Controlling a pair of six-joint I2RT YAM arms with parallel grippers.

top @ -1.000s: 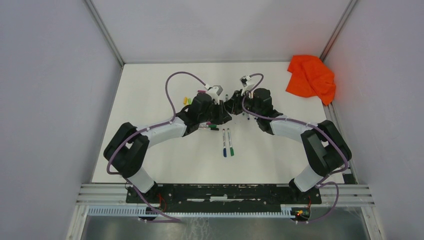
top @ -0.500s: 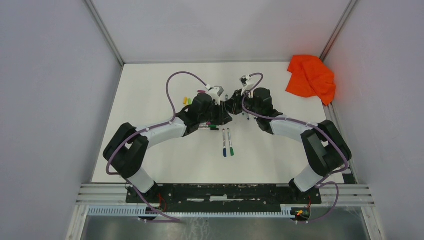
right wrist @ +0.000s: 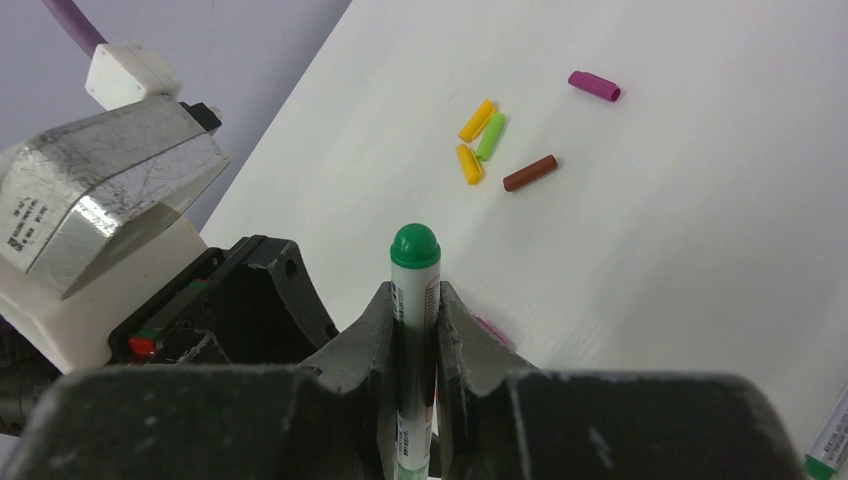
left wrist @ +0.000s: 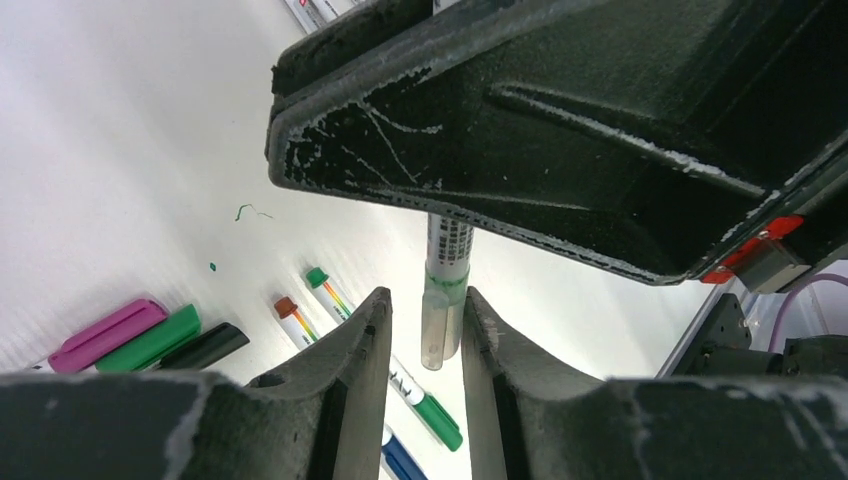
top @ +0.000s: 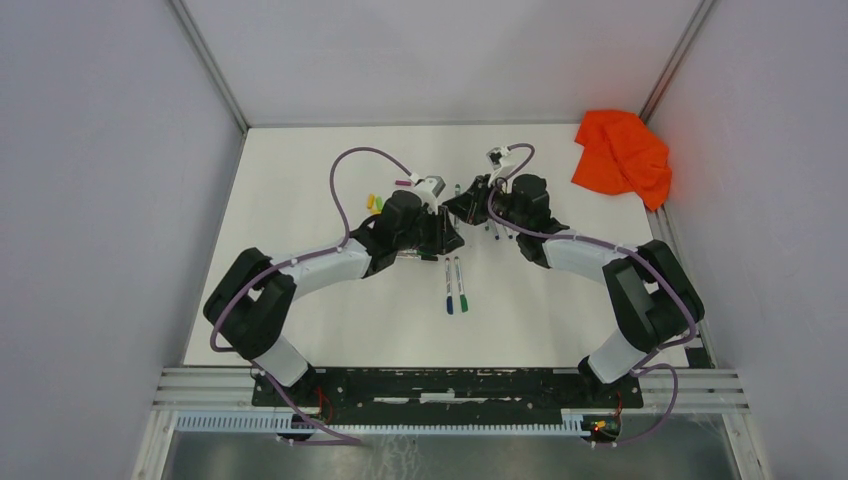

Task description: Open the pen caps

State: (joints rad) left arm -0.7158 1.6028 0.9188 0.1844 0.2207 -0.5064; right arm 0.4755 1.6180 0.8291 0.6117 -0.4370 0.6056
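Caps [right wrist: 490, 137], judged light, hard and slick, lie loose toward the worktop's [right wrist: 700, 250] far left corner, best pinched across their sides; right gripper [right wrist: 414, 300] clamps a pen [right wrist: 414, 262] by its barrel, left gripper [left wrist: 428, 305] stands slightly spread around its lower end.

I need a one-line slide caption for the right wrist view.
Right gripper clamps a green-ended pen; five loose caps lie on the white table beyond.

A white table inside grey walls

The table [top: 300, 180] was white and bright. Smooth grey walls [top: 100, 200] stood on three sides, with thin metal posts [top: 208, 62] in the far corners and a metal rail [top: 200, 385] in front.
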